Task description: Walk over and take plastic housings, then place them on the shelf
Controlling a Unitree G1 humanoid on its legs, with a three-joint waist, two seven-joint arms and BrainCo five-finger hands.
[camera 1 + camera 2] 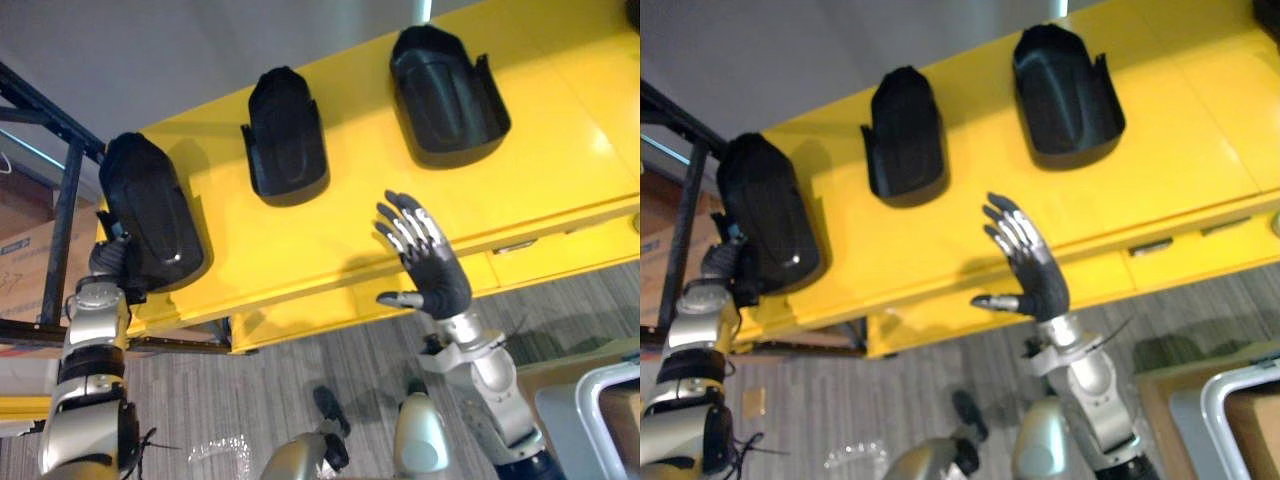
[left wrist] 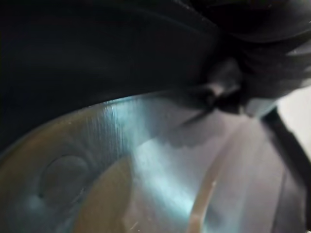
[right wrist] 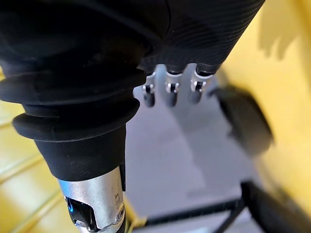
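Three housings (image 1: 288, 135) lie on the desk (image 1: 560, 110) at 9, 11 and 1 o'clock; left hand (image 1: 112, 262) meets the 9 o'clock one, hold untellable; right hand (image 1: 430, 265) spread, empty. Placing step; next, the left hand lets go

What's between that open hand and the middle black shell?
Only bare yellow shelf top separates the right hand and the middle housing, as the left eye view shows.

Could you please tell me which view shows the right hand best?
The left eye view: the right hand is whole, fingers spread open by the yellow shelf. The right eye view shows it similarly; the right wrist view catches its cover and fingertips.
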